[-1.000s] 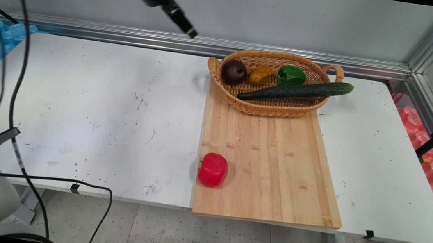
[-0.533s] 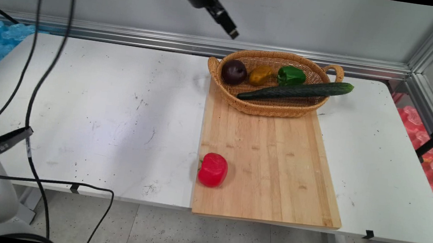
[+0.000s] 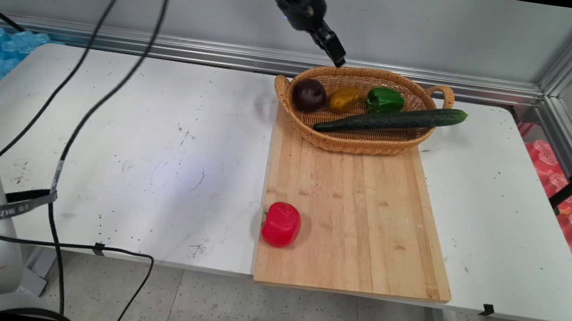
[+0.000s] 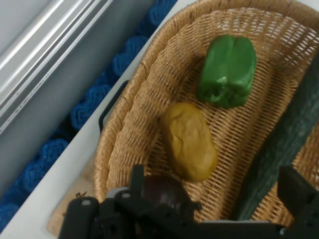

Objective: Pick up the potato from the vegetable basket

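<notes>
White table (image 3: 132, 125): scuffed and speckled, running along the wall; it carries the board and the basket on its right half.
Cutting board (image 3: 360, 219): pale wood, lying lengthwise from the table's near edge to its far side.
Basket (image 3: 354, 139): woven wicker oval with a loop handle at each end, sitting on the board's far end.
Cucumber (image 3: 392, 120): long and dark green, lying slantwise in the basket with its right tip out over the rim.
Red pepper (image 3: 281, 224): on the board's near left corner, well apart from the gripper.
Dark purple fruit (image 3: 309, 94): round, at the left end of the basket, partly hidden behind the linkage in the hand view.
Green pepper (image 4: 227, 69): toward the middle of the basket, beside the yellow one.
Yellow-brown vegetable (image 4: 189, 142): between the purple fruit and the green pepper.
Gripper (image 3: 340, 60): black, tilted down to the right, hanging just above the basket's far rim and holding nothing; the fingers stand wide apart in the hand view.
Writing: a grey strap around the cables at the left carries lettering, too small to read with certainty.
</notes>
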Robot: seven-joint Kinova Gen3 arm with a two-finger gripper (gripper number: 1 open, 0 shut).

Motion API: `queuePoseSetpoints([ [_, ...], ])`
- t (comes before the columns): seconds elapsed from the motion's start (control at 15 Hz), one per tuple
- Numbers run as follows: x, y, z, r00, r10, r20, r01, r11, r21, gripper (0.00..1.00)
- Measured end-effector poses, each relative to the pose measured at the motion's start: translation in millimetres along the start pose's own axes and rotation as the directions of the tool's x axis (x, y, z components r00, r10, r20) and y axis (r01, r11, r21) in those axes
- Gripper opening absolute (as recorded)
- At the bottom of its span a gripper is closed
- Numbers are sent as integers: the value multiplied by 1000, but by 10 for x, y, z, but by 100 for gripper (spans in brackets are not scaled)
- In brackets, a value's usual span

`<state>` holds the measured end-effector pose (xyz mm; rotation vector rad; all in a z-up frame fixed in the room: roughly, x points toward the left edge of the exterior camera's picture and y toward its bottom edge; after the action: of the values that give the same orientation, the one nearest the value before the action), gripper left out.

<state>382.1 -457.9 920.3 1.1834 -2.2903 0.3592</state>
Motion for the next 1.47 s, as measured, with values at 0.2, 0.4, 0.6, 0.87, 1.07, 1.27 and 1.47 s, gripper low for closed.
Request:
queuePoseSetpoints([
  [0.2, 74, 19, 337, 1000, -6, 31, 6, 1000, 8, 100],
  [0.4, 124, 31, 657, 998, -11, 63, 10, 1000, 11, 100],
  [0.6, 134, 38, 947, 995, -19, 97, 18, 1000, 11, 100],
  [0.87, 137, 49, 1256, 991, -26, 130, 25, 1000, 8, 100],
  [1.07, 142, 59, 1418, 989, -30, 145, 29, 1000, 8, 100],
  [1.27, 162, 57, 1525, 988, -29, 151, 27, 1000, 11, 100],
  [1.47, 188, 55, 1573, 988, -23, 150, 22, 1000, 11, 0],
])
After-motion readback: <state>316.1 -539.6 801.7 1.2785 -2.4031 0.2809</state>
